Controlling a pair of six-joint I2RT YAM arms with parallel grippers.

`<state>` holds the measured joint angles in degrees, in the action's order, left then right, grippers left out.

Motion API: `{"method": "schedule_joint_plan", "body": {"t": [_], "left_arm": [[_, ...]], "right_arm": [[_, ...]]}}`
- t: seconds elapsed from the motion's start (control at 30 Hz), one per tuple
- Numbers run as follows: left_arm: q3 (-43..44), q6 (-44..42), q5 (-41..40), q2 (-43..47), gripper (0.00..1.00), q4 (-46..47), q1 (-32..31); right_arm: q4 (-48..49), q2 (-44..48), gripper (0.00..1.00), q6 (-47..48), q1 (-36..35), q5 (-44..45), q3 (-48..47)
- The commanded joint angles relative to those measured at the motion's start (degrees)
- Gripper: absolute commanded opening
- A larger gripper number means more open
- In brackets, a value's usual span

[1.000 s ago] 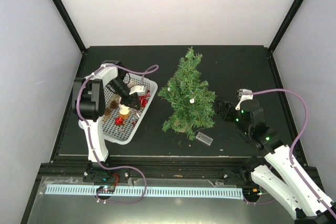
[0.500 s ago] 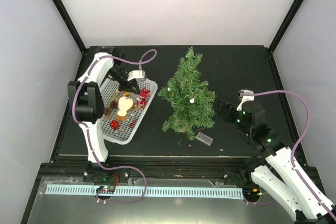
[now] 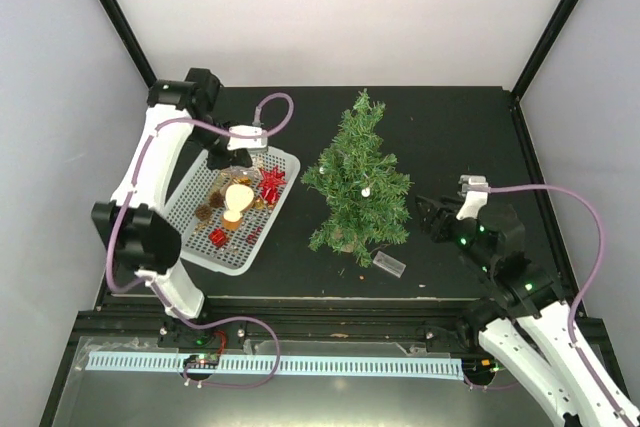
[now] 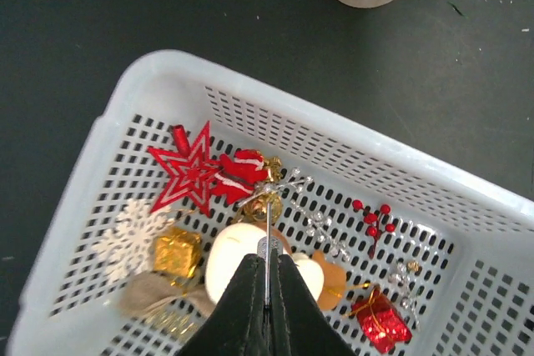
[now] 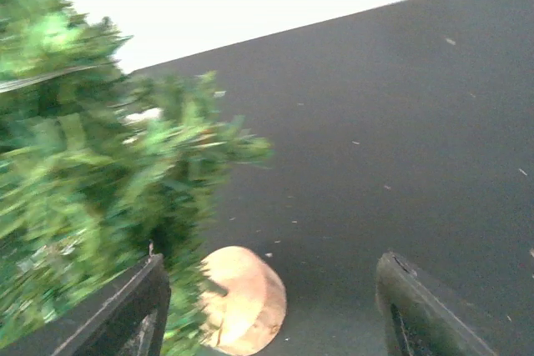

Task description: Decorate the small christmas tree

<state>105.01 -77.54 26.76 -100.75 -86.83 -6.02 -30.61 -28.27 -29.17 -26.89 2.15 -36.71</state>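
A small clear box (image 3: 391, 266) lies on the black table (image 3: 450, 127).

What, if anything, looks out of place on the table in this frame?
A small clear plastic piece lies loose on the black table near the foot of the small christmas tree, outside the white basket. The basket sits askew to the table's edges. Nothing looks spilled or broken.

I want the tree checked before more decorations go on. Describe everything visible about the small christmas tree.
The small christmas tree is a conical fir with bristly dark-green needle branches, apparently artificial. It stands upright on a round tan, wood-like base on the dark table, right of the white basket and apart from it. One small white ornament hangs among its front branches. The open right hand sits beside its lower branches; whether it touches them cannot be told.
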Motion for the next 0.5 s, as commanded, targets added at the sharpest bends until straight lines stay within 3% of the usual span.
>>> {"method": "schedule_joint_plan", "body": {"t": [0.0, 0.17, 0.47], "left_arm": [[-0.6, -1.2, -8.3, 10.9, 0.02, -2.3, -5.3], [-2.9, -0.2, -12.7, 21.4, 0.02, -2.3, -14.4], [-2.8, 8.6, -13.7, 33.4, 0.02, -2.1, -32.7]], "right_arm": [[1.7, 3.5, 0.67, 7.2, -0.1, -14.8, -3.3], [2.4, 4.5, 0.65, 11.0, -3.3, -25.1, -7.7], [-2.6, -1.8, 0.62, 13.2, -10.0, -27.8, -21.0]]}}
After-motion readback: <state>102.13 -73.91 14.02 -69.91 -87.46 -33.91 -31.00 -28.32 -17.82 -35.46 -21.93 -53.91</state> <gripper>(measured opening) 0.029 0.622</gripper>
